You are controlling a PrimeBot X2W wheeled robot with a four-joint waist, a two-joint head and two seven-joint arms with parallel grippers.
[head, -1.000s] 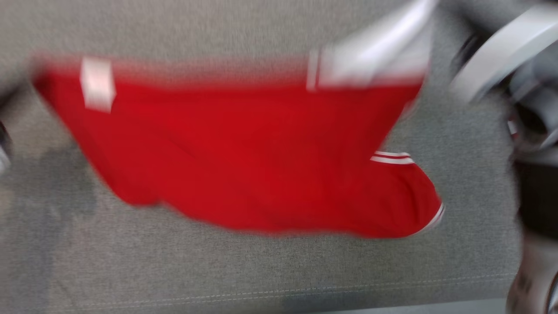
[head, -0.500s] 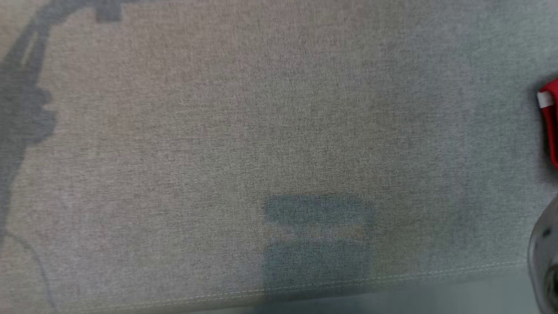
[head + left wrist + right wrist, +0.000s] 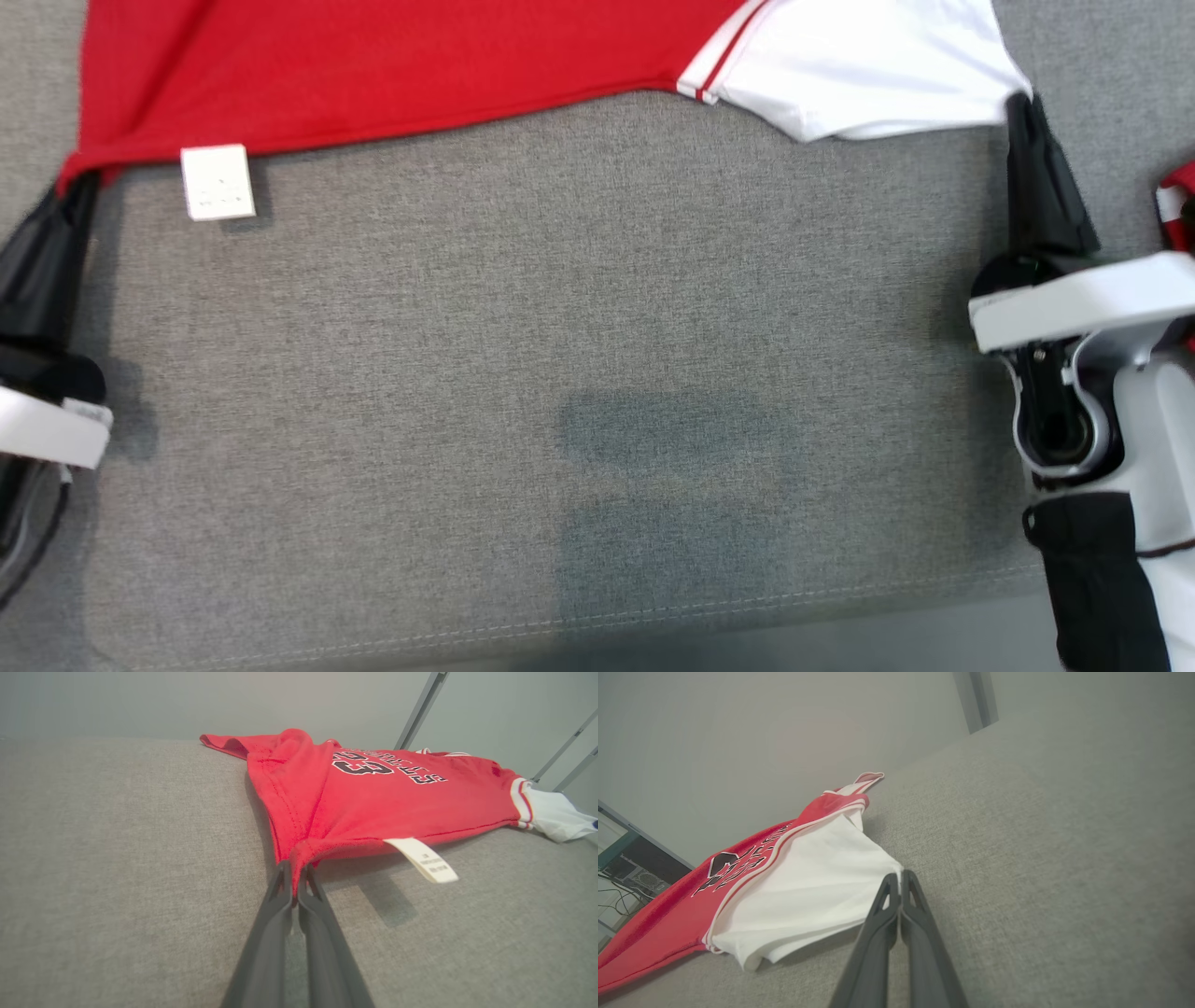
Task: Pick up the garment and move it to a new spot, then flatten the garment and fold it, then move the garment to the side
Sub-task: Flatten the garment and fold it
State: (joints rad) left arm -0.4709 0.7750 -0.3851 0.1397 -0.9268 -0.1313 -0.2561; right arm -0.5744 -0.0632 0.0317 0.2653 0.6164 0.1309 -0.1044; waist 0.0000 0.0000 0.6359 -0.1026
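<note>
We see a soft, matt red and white cloth jersey [image 3: 373, 65], its smooth tag [image 3: 217, 182], on rough grey woven upholstery [image 3: 560, 327].

Grey woven cushion [image 3: 597, 373] with a stitched seam [image 3: 653, 611] along its near edge, pale wall [image 3: 140, 700] behind

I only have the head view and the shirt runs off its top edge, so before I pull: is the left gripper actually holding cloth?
Observer: Yes, the left gripper is shut on a bunched red corner of the garment.
Operator: And the right one?
Observer: The right gripper pinches the tip of the white part.
Operator: Which face is up?
Observer: The printed one; dark lettering shows on top.
</note>
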